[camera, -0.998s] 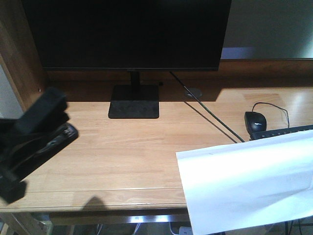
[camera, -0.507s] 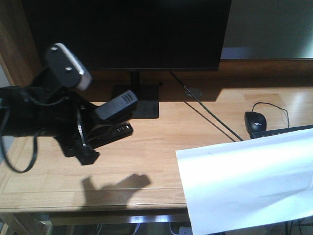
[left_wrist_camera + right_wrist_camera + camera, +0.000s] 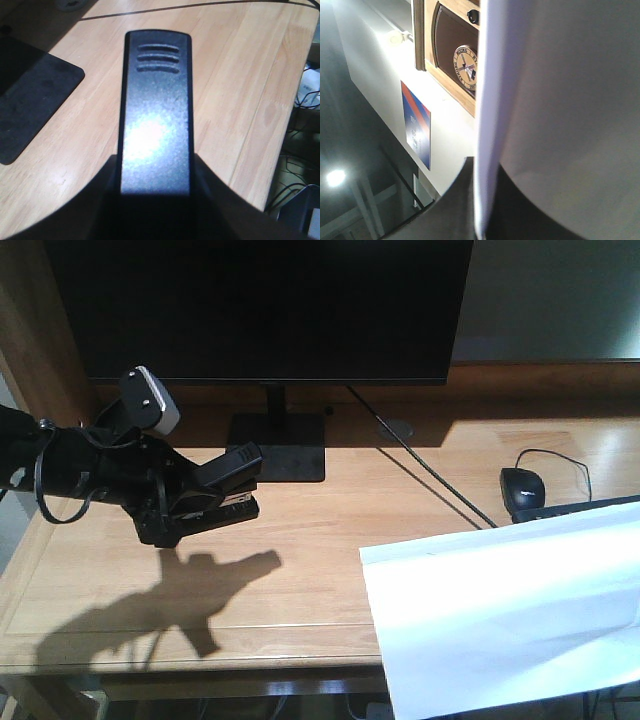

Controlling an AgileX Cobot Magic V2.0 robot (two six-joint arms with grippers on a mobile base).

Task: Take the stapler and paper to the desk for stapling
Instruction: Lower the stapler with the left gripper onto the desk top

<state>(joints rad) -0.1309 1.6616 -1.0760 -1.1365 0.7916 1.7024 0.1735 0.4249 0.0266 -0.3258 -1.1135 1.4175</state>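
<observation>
Stapler [image 3: 228, 483] is pinched in our left claw [image 3: 185, 502], held tilted above the left part of the tabletop [image 3: 330, 540], just in front of the monitor stand [image 3: 275, 448]. Our right claw [image 3: 477, 212] pinches the paper [image 3: 500, 620], which hangs over the tabletop's front right edge, near the mouse [image 3: 522, 485].

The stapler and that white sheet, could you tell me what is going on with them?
The left pincer grips the black stapler low over the left part of the desk, just in front of the monitor stand. The right pincer holds the white paper raised over the desk's front right corner. The two are apart.
</observation>
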